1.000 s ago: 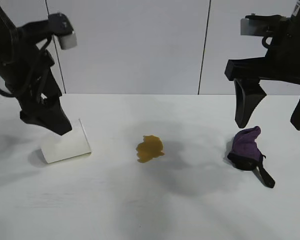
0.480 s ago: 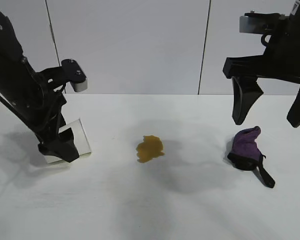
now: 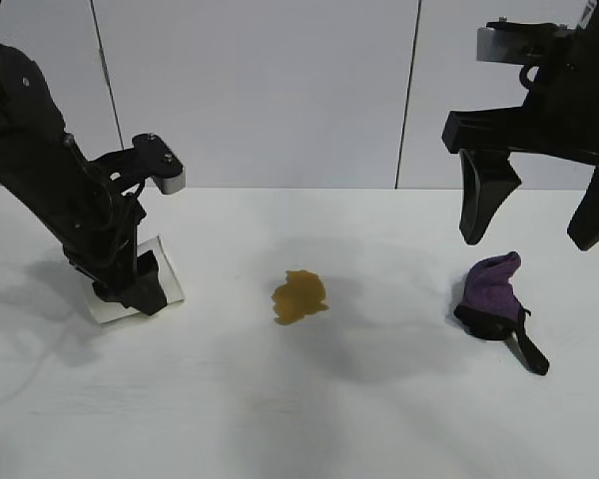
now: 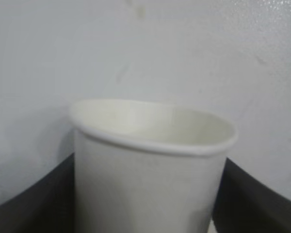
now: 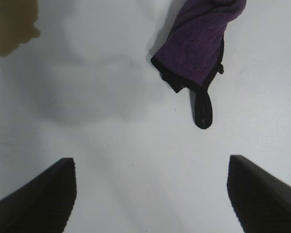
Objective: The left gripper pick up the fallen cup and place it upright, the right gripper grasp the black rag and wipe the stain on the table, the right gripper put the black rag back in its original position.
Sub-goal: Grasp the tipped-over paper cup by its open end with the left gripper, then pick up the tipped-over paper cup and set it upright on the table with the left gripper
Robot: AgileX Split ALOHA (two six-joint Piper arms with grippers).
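Step in hand: first pick, left claw (image 3: 140, 289) on the fallen cup (image 3: 170, 284). The cup lies on its side on the table (image 3: 299, 419) at the far left of the exterior view, well apart from the stain (image 3: 299, 296) at centre. The left claw is down on it, a finger on either side of the cup wall in the left wrist view (image 4: 150, 189), jaws partly narrowed around it; a firm pinch cannot be confirmed, and the cup is not lifted. To do it well, judging from this: close only until the paper wall stops slipping, since it will crush easily; grip mid-body rather than at the rolled rim; lift clear of the table before rotating, then set the base flat and release without dragging. It should land away from the stain so the wipe path is free. Contents: the cup's mouth faces the wrist camera and the visible interior looks empty and dry; the inside bottom is not visible. The right claw (image 3: 532, 220) hangs above the black rag (image 3: 491, 294), jaws wide, holding nothing. The rag sits on the table at right, purple bundle with its strap tail trailing toward the camera, untouched.
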